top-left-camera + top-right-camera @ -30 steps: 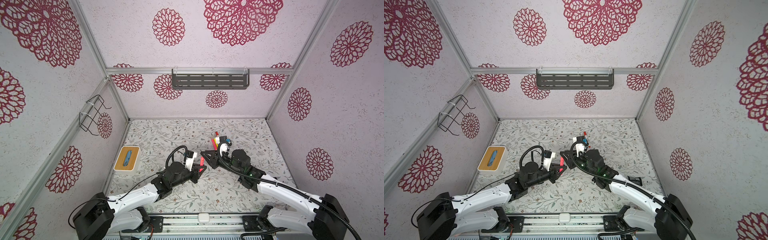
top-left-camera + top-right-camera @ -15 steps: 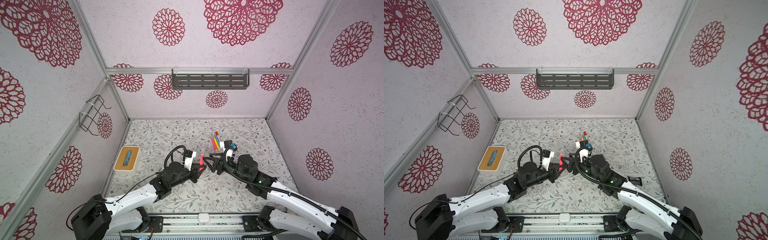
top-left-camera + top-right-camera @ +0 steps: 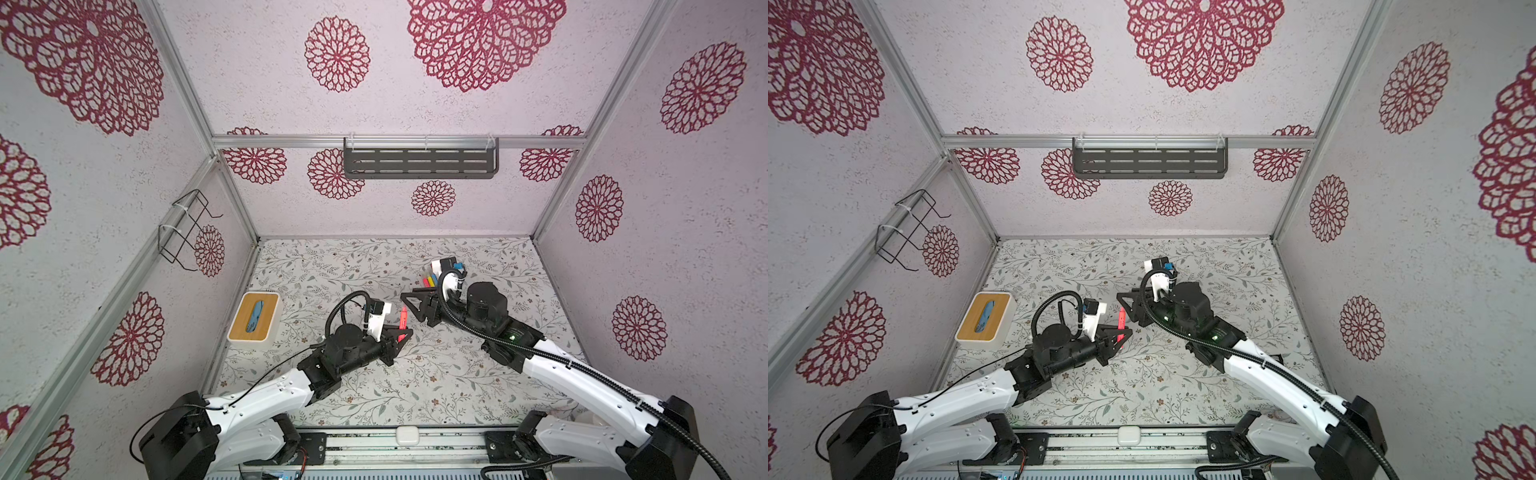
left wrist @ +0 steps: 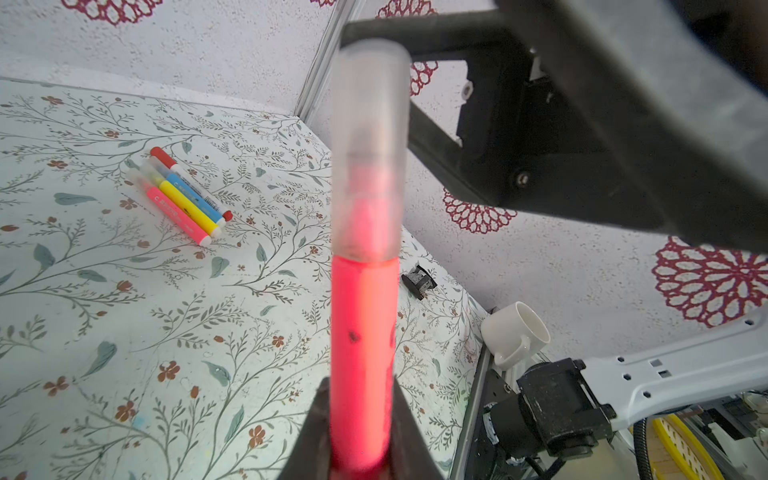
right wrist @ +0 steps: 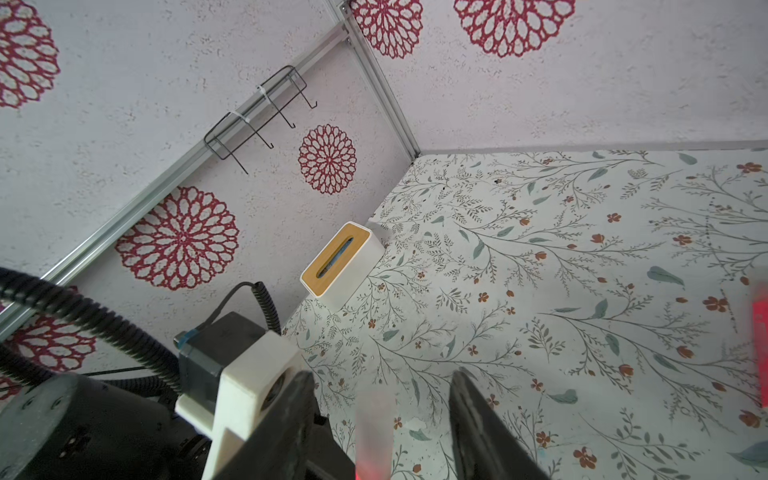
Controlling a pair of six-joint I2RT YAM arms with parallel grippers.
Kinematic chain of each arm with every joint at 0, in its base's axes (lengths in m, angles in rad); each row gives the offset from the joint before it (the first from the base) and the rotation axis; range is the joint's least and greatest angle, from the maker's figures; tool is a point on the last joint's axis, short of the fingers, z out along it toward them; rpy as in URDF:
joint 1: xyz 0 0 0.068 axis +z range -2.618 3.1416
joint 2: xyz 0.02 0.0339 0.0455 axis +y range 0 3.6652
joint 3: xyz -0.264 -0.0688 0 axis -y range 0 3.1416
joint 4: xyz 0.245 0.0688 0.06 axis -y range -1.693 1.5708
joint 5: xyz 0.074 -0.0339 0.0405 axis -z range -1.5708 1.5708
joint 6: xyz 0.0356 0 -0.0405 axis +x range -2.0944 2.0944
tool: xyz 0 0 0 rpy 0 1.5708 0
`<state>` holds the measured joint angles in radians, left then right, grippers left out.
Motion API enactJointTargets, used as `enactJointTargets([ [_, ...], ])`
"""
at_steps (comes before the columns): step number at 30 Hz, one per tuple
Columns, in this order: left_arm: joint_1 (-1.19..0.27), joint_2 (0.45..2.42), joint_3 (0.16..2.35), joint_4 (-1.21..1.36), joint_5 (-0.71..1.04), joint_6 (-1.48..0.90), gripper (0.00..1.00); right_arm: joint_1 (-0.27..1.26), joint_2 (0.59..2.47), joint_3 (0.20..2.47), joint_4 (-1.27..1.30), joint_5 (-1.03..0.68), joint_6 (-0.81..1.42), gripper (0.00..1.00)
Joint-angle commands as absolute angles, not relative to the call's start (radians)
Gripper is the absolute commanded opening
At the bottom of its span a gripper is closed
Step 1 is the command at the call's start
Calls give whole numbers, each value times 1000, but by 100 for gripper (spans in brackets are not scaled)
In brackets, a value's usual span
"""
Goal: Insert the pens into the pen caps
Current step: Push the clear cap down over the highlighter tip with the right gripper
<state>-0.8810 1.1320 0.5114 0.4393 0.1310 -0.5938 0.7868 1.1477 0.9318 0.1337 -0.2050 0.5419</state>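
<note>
Left gripper is clamped tight on the pen, which stands up out of its jaws. The cap sits over the tip, between the right gripper jaws, which stand wide apart and touch nothing. Capping is still under way, so close the right on the cap.

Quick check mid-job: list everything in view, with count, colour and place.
held pen: one, pink-red, in the left gripper
pen cap: one, translucent whitish, on the held pen's free end
loose pens: four, pink, yellow, blue, white with red ends, together on the table
tissue box: one, white with wooden top, table's left edge
small block: one, black, table near right wall
mug: one, white, past the table's edge
shelf: one, dark grey, back wall
wire rack: one, black, left wall
left gripper: one, black, shut on the held pen
right gripper: one, black, open, near the pen cap
</note>
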Motion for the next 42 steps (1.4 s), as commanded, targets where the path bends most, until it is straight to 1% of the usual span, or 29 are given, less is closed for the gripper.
enactJointTargets([
  [1,-885,1117,509,459,142,-580,0,784,1159,994,145,-261,528,50],
  [9,-885,1113,509,456,142,-581,0,784,1209,1029,131,-300,528,41],
  [18,-884,1105,516,443,136,-570,0,785,1221,1025,113,-316,528,40],
  [20,-885,1106,519,441,135,-566,0,785,1219,1023,111,-319,527,36],
  [24,-885,1106,521,438,128,-565,0,787,1209,1002,122,-314,533,21],
  [27,-885,1100,518,438,104,-553,0,794,1204,968,147,-310,545,14],
  [32,-865,1058,518,444,93,-542,0,823,1211,899,182,-285,568,7],
  [37,-825,1028,542,425,125,-532,0,885,1212,845,170,-194,569,1],
  [42,-785,964,531,436,145,-544,0,940,1234,818,181,-159,587,0],
])
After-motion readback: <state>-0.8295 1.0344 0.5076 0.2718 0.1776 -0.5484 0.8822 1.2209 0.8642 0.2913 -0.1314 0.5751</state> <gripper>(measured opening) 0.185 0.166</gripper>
